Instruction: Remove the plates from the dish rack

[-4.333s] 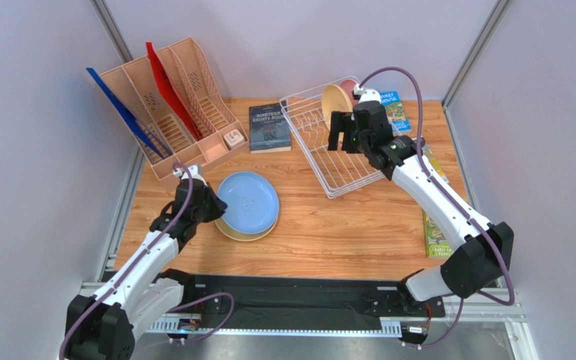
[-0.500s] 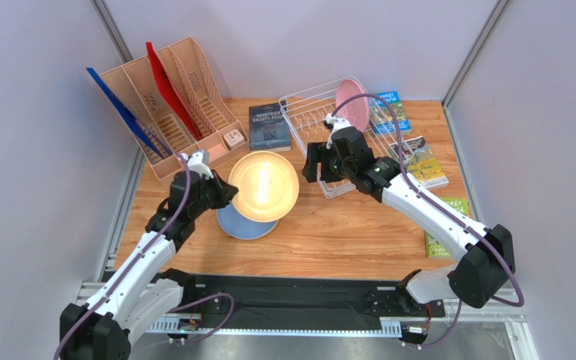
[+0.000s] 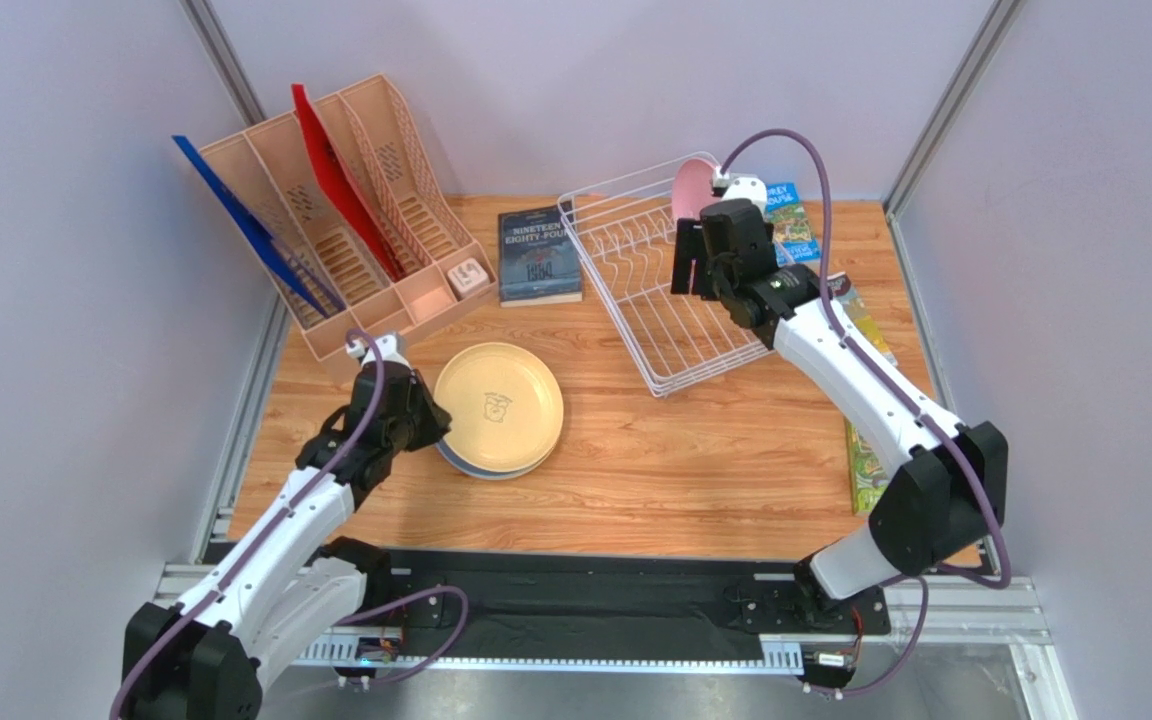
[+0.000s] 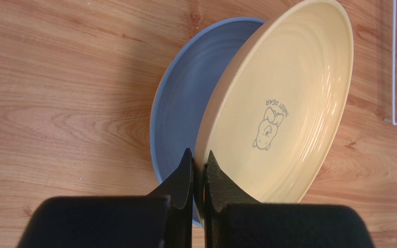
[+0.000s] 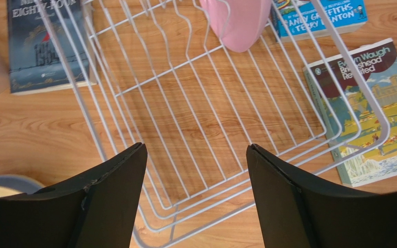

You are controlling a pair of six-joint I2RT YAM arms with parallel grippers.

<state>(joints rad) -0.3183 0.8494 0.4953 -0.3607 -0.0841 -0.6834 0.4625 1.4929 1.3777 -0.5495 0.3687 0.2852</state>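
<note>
**Top view:** L gripper [image 3: 429,417] is clamped on the left rim of the tan-yellow plate [image 3: 504,405]. That plate is held tilted over a blue plate [image 3: 462,461] in the front-left part of the tabletop [image 3: 687,465], and only a sliver of blue shows. Dish rack [image 3: 654,300] sits skewed at back-right, w/ the pink plate [image 3: 689,188] upright at its far end. R gripper [image 3: 698,267] hovers over the rack, near the pink plate but apart from it. Peach file organiser [image 3: 349,210] is at the back-left corner, w/ a dark book [image 3: 539,255] btwn it & the rack.

**L wrist:** fingers [image 4: 185,178] are pinched together on the tan-yellow plate's near rim. Plate is offset, so blue shows along one side. Bear drawing in the plate's centre. The plate is tilted, not flat.

**R wrist:** fingers [image 5: 115,191] stand wide apart w/ nothing held, rack wires below them. Pink plate is upright at the rack's far end. Blue book [image 5: 330,15] lies behind the rack, Waugh book [image 5: 376,103] at its right rim.
</note>
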